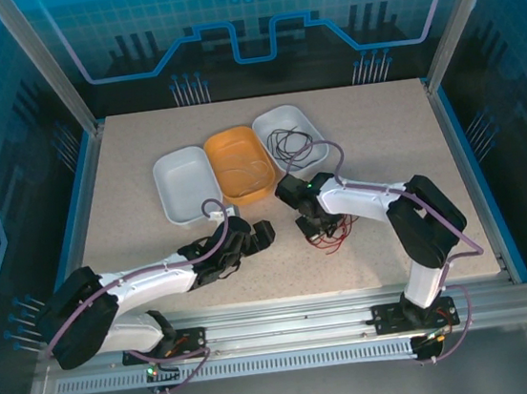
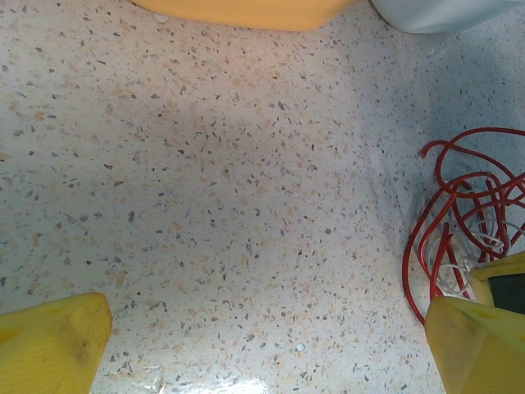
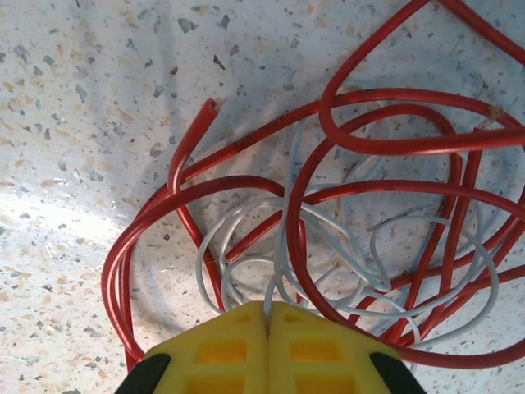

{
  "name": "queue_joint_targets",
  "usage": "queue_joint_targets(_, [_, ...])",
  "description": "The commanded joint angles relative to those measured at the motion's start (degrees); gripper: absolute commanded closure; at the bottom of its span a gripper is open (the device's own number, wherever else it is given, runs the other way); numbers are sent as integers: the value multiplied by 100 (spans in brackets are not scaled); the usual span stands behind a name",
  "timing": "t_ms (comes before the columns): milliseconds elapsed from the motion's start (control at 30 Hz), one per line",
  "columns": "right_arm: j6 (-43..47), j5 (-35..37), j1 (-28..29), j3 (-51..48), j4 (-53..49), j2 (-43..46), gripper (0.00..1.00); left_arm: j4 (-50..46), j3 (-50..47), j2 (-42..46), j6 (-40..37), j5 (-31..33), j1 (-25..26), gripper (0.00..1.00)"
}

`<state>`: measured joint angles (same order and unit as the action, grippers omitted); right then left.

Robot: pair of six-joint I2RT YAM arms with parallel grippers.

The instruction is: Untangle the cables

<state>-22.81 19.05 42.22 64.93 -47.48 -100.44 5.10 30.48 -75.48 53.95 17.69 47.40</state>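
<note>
1. The right claw [image 3: 267, 328] is pressed together, its yellow fingers meeting in a tight seam. White strands run straight into that seam, so I judge it to be pinching the white cable [image 3: 281, 271] at the tangle's near side.
2. The red cable [image 3: 410, 146] loops around the white one and crosses it many times. One cut red end lies free on the surface.
3. This tangle rests on the bare table [image 1: 382, 144], about midway between the side edges and nearer the near edge than the trays.
4. The left claw [image 2: 262, 345] is spread wide with nothing between its fingers. It hovers over bare table just left of the tangle, with red loops beside its right finger.
5. Toward the far edge, the black cable [image 1: 291, 144] lies bunched in the right-hand white tray [image 1: 303, 115], well apart from the other two.
6. These wires look light, limp and smooth-skinned, so they are likely to slip in a grip and drag their neighbours along. The red free end or an outer red loop seems the best hold for the left claw. A hard pull on either wire could cinch the crossings tighter.
</note>
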Motion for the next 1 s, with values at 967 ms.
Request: queue_joint_targets(967, [593,-1895,96,1779,-112,2686,100,2685,-319,827,-2938,-2554,-827,35])
